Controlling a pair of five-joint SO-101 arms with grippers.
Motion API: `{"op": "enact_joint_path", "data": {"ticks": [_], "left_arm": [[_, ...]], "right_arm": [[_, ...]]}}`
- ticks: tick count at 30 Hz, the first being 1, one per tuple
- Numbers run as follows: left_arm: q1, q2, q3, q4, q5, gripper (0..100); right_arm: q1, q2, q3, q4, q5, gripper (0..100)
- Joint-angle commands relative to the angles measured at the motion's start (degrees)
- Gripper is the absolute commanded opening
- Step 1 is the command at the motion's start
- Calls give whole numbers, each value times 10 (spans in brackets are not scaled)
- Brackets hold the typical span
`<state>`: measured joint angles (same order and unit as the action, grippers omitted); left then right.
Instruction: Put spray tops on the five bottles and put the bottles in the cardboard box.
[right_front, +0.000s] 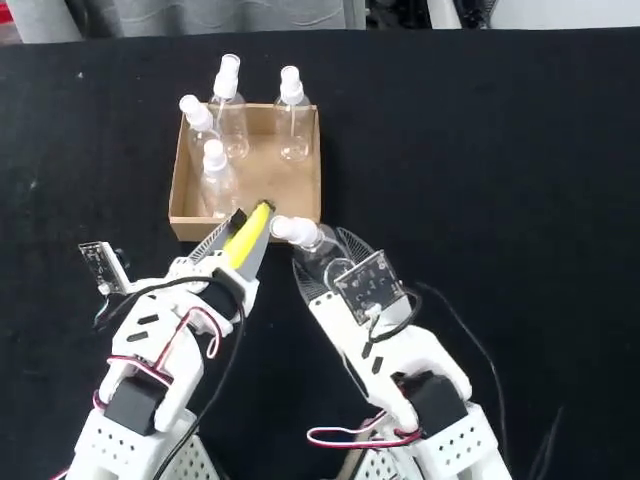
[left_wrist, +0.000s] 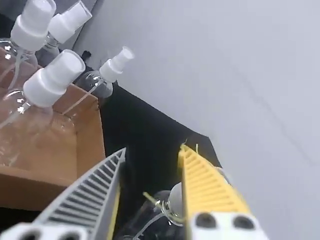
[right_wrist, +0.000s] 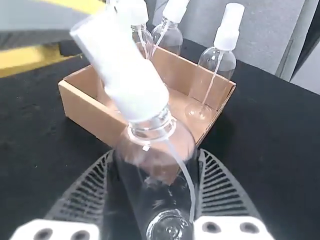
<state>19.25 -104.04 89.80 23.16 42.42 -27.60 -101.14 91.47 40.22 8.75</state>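
Right hand (right_front: 322, 255) clamps one bottle (right_wrist: 150, 145), left hand (right_front: 252, 212) apart, four bottles (right_front: 292, 120) in box (right_front: 178, 190).

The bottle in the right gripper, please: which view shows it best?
The right wrist view: the bottle sits close, spray top on, held in the right gripper. The high view shows it partly hidden by the arm; the left wrist view catches part of it.
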Motion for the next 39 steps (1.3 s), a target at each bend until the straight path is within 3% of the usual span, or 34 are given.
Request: {"op": "enact_joint_path", "data": {"ticks": [1, 8, 15, 22, 27, 39], "left_arm": [[8, -4, -4, -7, -5, 148], [43, -3, 9, -7, -58, 148], [38, -4, 9, -8, -58, 148], [-34, -4, -17, -6, 9, 148], [-36, -4, -15, -5, 8, 148], [-29, -2, 1, -5, -21, 148]], "right_arm": [[-15, -20, 11, -4, 31, 96], [-40, -20, 18, 1, 45, 95], [-39, -20, 15, 1, 45, 49], [-28, -20, 14, -4, 43, 51], [4, -20, 14, -33, 39, 51], [9, -21, -2, -38, -37, 51]]}}
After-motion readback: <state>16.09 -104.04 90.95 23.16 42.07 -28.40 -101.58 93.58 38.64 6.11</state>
